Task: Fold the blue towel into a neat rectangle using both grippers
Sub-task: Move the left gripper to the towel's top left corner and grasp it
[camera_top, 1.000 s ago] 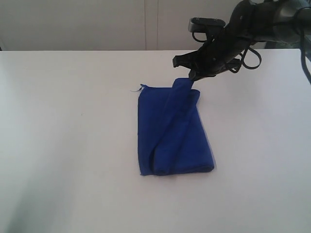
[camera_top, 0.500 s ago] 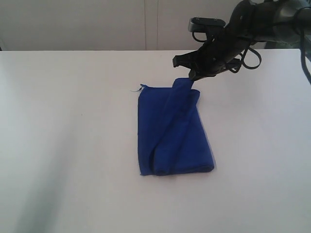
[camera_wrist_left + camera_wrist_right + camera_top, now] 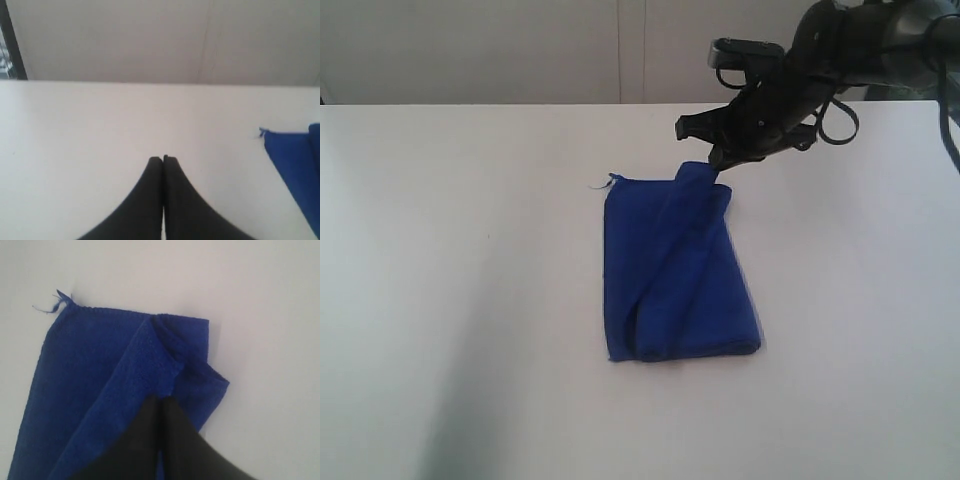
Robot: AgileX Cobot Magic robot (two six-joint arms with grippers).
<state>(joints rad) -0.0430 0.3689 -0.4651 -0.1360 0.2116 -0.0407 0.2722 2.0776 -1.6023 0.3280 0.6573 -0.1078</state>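
Note:
The blue towel (image 3: 675, 270) lies folded lengthwise on the white table (image 3: 470, 250). Its far right corner is lifted into a peak. My right gripper (image 3: 718, 160) is shut on that raised corner of the blue towel (image 3: 110, 385), fingertips pinched into a fold (image 3: 161, 399). A loose thread sticks out at the towel's far left corner (image 3: 55, 302). My left gripper (image 3: 163, 158) is shut with nothing in it, high over bare table. It does not show in the exterior view. The edge of the blue towel (image 3: 300, 165) shows off to one side of it.
A pale wall (image 3: 520, 50) rises behind the table's far edge. The right arm's black links and cables (image 3: 850, 60) hang over the back right of the table. A dark vertical frame (image 3: 12, 45) stands beyond the table in the left wrist view.

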